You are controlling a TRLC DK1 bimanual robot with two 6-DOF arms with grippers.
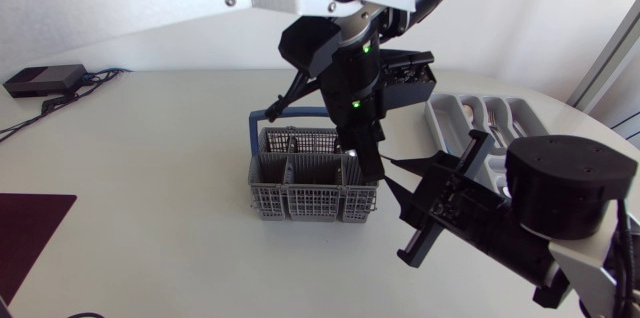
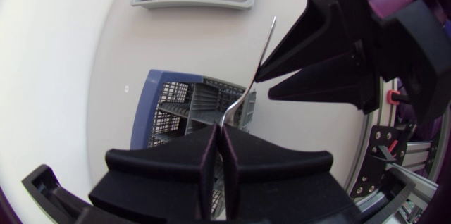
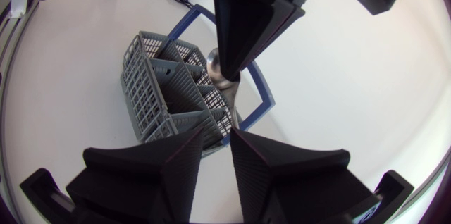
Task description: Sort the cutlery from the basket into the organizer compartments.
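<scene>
Spoon (image 3: 217, 69) is pinched tight in the left jaws, with the grey basket (image 3: 151, 83) under them. The right jaws are open a little, its handle just ahead.

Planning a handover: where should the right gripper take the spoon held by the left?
Grip the spoon by its free handle, which sticks out of the left gripper toward the right gripper. Come end-on, fingers either side; the bowl end is clamped.

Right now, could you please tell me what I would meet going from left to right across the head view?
Black box → grey cutlery basket → grey organizer.
</scene>
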